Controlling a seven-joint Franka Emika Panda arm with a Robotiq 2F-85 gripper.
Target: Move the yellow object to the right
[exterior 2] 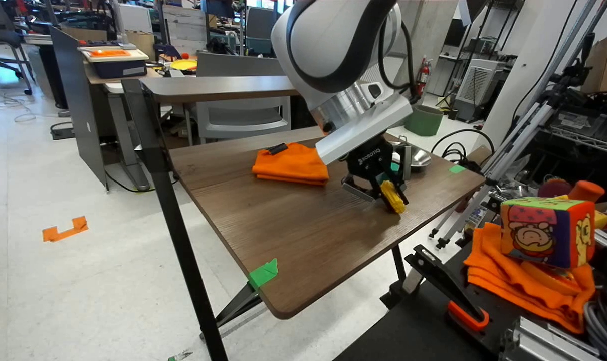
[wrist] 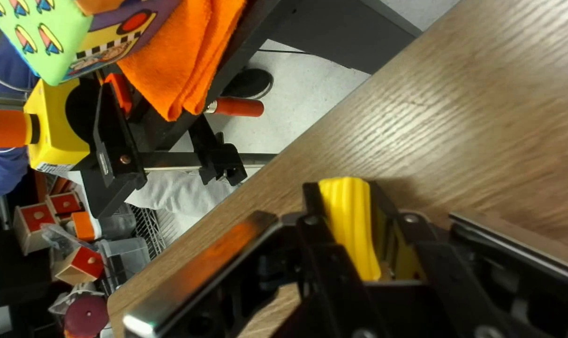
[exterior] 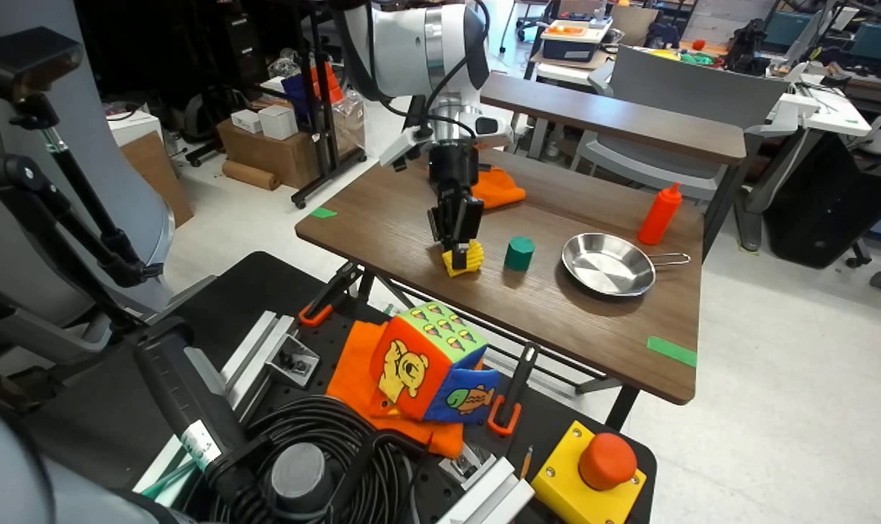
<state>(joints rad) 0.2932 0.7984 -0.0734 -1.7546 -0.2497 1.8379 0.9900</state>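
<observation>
The yellow object [wrist: 347, 220] is a small ribbed block, held upright between the two black fingers of my gripper [wrist: 342, 188] in the wrist view. Both fingers lie against its sides at the tips. In an exterior view the yellow object [exterior: 473, 257] shows behind a finger of the gripper [exterior: 459, 251], near the table's edge on the robot-base side. In an exterior view the yellow object [exterior 2: 392, 195] hangs tilted at the fingertips, low over the wooden table [exterior 2: 303, 235]. I cannot tell whether its lower end touches the table.
A green cylinder [exterior: 519, 253] stands beside the gripper, with a metal pan [exterior: 607, 263] and a red bottle [exterior: 660, 214] beyond. An orange cloth [exterior 2: 290, 163] lies folded on the table. A soft toy cube [exterior: 429, 364] and a yellow box with a red button [exterior: 567, 473] sit on the black base.
</observation>
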